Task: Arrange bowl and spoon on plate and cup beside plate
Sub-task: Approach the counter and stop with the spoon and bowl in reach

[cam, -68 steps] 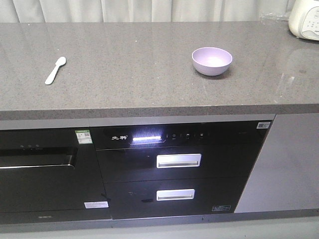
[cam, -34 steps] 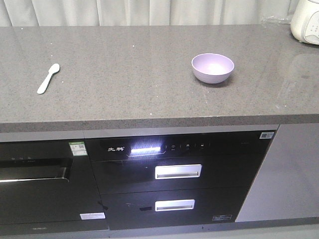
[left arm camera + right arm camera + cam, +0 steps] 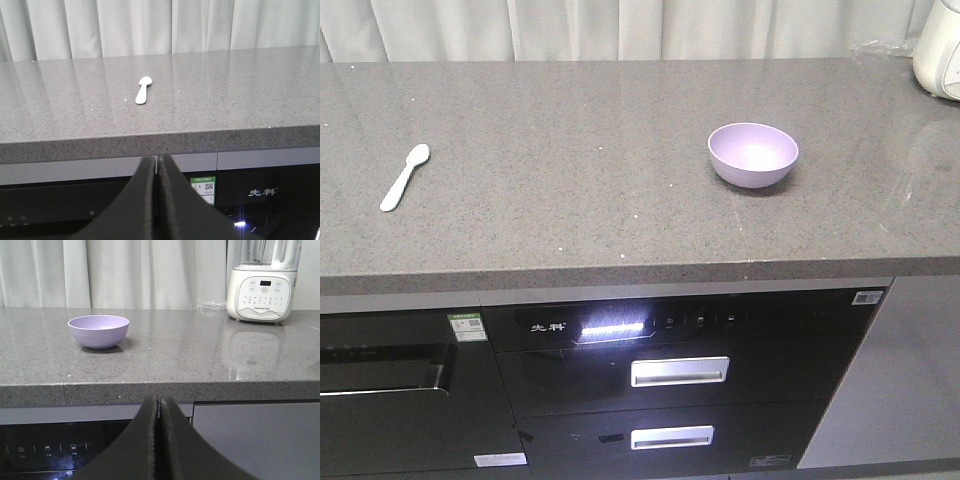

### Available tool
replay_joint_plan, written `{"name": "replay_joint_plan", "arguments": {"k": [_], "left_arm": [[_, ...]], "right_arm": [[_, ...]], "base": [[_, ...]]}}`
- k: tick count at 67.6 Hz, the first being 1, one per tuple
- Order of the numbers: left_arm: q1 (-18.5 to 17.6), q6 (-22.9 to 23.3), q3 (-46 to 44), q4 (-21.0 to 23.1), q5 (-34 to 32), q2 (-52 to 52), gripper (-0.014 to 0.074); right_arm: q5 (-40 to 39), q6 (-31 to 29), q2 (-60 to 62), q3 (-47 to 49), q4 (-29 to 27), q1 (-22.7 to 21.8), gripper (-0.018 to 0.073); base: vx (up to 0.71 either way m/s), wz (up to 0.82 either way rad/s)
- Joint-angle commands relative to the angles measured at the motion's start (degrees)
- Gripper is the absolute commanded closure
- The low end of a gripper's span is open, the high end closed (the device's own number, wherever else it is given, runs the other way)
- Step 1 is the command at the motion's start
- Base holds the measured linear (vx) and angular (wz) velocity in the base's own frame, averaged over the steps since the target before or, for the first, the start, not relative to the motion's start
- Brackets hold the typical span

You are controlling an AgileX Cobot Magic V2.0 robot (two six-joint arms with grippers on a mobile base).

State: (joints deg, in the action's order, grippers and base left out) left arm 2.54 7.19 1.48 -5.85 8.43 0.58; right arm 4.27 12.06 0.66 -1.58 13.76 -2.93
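Your left fingers (image 3: 142, 200) and right fingers (image 3: 145, 440) are pressed together, empty, below the worktop (image 3: 570, 130) edge, seemingly awaiting a first pick: spoon (image 3: 404, 177) at 9 o'clock, bowl (image 3: 752, 155) at 3 o'clock, plate and cup unseen.

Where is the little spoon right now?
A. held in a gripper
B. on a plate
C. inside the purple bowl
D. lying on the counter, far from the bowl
D: the spoon lies flat on the counter, with a wide stretch of stone between it and the empty bowl.
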Motion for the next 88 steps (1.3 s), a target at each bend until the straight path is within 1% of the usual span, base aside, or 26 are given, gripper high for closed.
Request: {"name": "replay_joint_plan", "arguments": {"k": [1,88], "left_arm": [[-0.06,0.47,-0.44,0.07,-3.94,0.71,0.0603],[-0.06,0.47,-0.44,0.07,-3.94,0.71,0.0603]], "right_arm": [[-4.27,-0.04,0.54,-0.21,0.4,-0.29,0.0562],[-4.27,-0.04,0.54,-0.21,0.4,-0.29,0.0562]], "base": [[0.1,-0.01],[0.09,-0.02]]}}
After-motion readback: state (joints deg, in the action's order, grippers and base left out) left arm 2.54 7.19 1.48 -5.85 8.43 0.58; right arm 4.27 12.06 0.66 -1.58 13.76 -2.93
